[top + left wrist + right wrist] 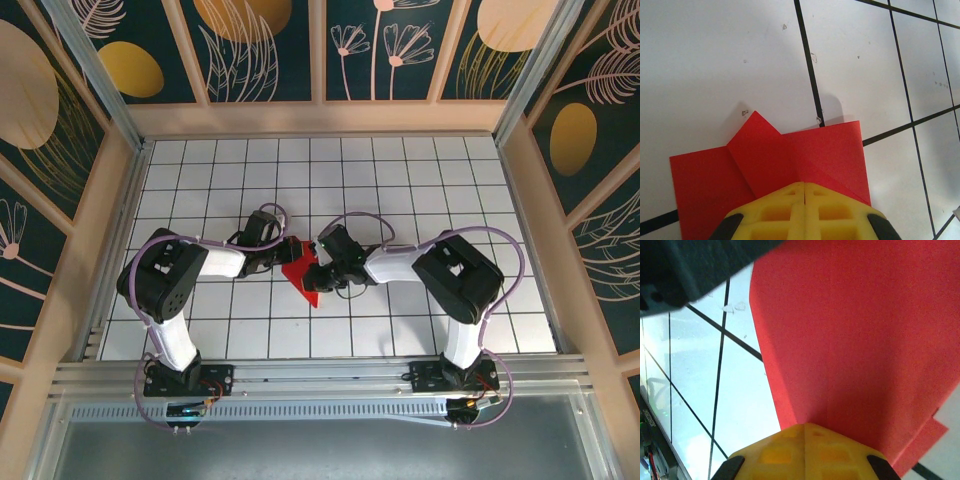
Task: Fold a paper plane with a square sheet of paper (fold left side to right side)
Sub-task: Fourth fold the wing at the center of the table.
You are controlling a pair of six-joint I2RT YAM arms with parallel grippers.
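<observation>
1. Paper first: the red paper (300, 275) lies near the middle of the table (400, 170), on the white tiles with black grid lines, between my two hands. From above it reads as a creased, angular red shape with one corner pointing toward my bases.
2. In my left wrist view the red paper (815, 150) lies flat on the tiles. One flap is folded over and rises to a point, and a diagonal crease runs down toward my fingers. A black grid line passes under its far edge.
3. My left hand (804, 185) is closed, its yellow fingers (775, 212) pressed together along a thin seam. The tips sit on the near edge of the sheet. From above, this hand (272, 262) reaches in from the left.
4. My right hand (805, 427) is closed too, yellow fingers (840, 455) together, right against the red paper (850, 340). I cannot tell whether any paper is pinched between them. From above, it (325, 275) meets the sheet from the right.
5. A dark blurred shape (685, 270) crosses the upper left of my right wrist view.
</observation>
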